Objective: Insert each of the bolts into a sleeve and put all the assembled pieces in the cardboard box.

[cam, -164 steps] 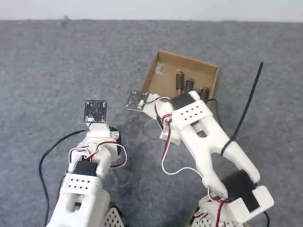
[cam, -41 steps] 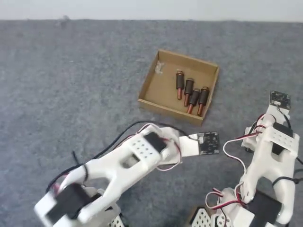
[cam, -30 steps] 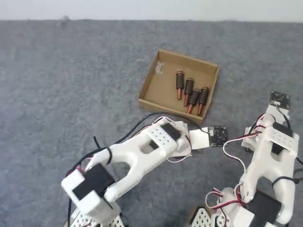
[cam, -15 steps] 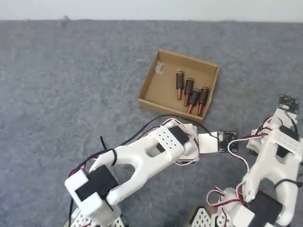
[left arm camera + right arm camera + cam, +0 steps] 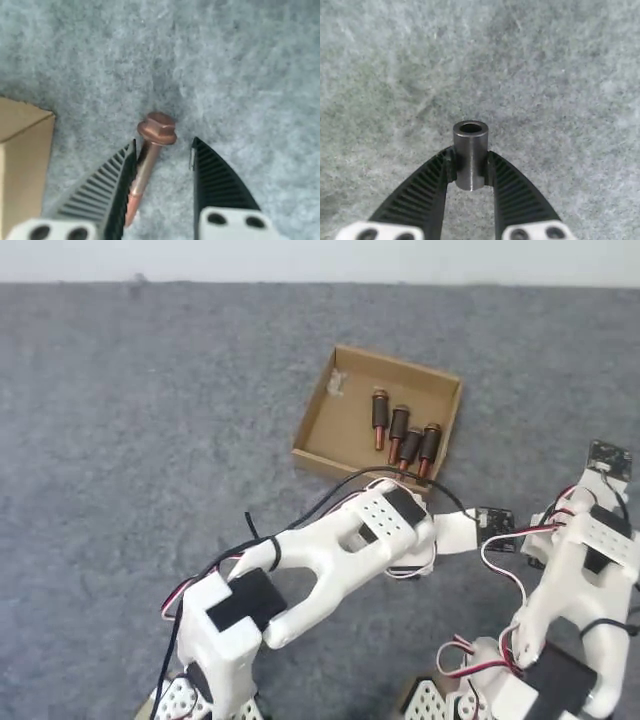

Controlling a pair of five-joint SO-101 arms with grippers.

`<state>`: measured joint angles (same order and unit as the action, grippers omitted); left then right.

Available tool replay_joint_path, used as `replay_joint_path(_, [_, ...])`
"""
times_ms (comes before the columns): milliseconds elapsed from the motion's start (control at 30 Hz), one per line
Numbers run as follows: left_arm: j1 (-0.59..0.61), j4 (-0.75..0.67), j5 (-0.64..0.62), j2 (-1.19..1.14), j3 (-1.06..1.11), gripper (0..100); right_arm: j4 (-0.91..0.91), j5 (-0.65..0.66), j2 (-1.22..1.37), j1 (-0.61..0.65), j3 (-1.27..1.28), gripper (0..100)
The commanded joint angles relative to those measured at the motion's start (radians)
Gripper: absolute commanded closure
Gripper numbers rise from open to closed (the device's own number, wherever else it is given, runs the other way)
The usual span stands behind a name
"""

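Note:
A copper bolt (image 5: 150,150) lies on the grey carpet, hex head pointing away from the wrist. My left gripper (image 5: 162,150) is open and straddles it, with one finger (image 5: 117,175) close against the shank. My right gripper (image 5: 470,162) is shut on a dark sleeve (image 5: 470,152), held roughly level with its bore facing away from the wrist, just above the carpet. The cardboard box (image 5: 335,425) holds several assembled pieces (image 5: 405,440) lying side by side. In the high view the left arm (image 5: 370,535) stretches across to just in front of the box, close to the right arm (image 5: 585,560).
A corner of the cardboard box (image 5: 20,145) stands close beside the left gripper. Loose cables (image 5: 500,570) hang between the two arms. Open carpet lies to the left of the box and beyond it.
The left arm has swung across to the right, ending in front of the box near the right arm. The right arm left the spot in front of the box and moved a long way to the right side.

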<state>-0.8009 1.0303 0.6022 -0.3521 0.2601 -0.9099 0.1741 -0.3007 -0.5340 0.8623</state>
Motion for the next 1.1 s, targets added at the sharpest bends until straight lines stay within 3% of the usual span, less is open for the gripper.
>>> replay_joint_path(0, [-0.006, 0.009, 0.000, 0.000, -0.045, 92, 0.031, -0.009, -0.005, -0.007, -0.015, 99.1])
replay_joint_path(100, [-0.006, 0.012, 0.000, -0.002, -0.045, 99, 0.031, -0.009, -0.005, -0.007, -0.015, 99.1])
replay_joint_path(233, [-0.005, 0.012, -0.003, 0.002, -0.044, 99, 0.038, -0.009, -0.004, -0.005, -0.015, 99.1])
replay_joint_path(300, [0.003, 0.012, -0.063, 0.009, -0.045, 99, 0.038, -0.011, -0.004, -0.005, -0.014, 99.1])
replay_joint_path(467, [0.097, -0.041, -0.259, 0.098, -0.024, 99, 0.038, -0.014, -0.004, 0.016, -0.012, 99.1])
replay_joint_path(633, [0.190, -0.095, -0.336, 0.204, 0.048, 99, 0.035, -0.015, -0.004, 0.041, -0.009, 99.1])
replay_joint_path(900, [0.302, -0.104, -0.482, 0.450, 0.197, 99, 0.036, -0.141, -0.008, 0.104, -0.009, 99.0])
replay_joint_path(1067, [0.439, -0.273, -0.543, 0.577, 0.381, 99, 0.038, -0.144, -0.005, 0.182, -0.009, 99.0])
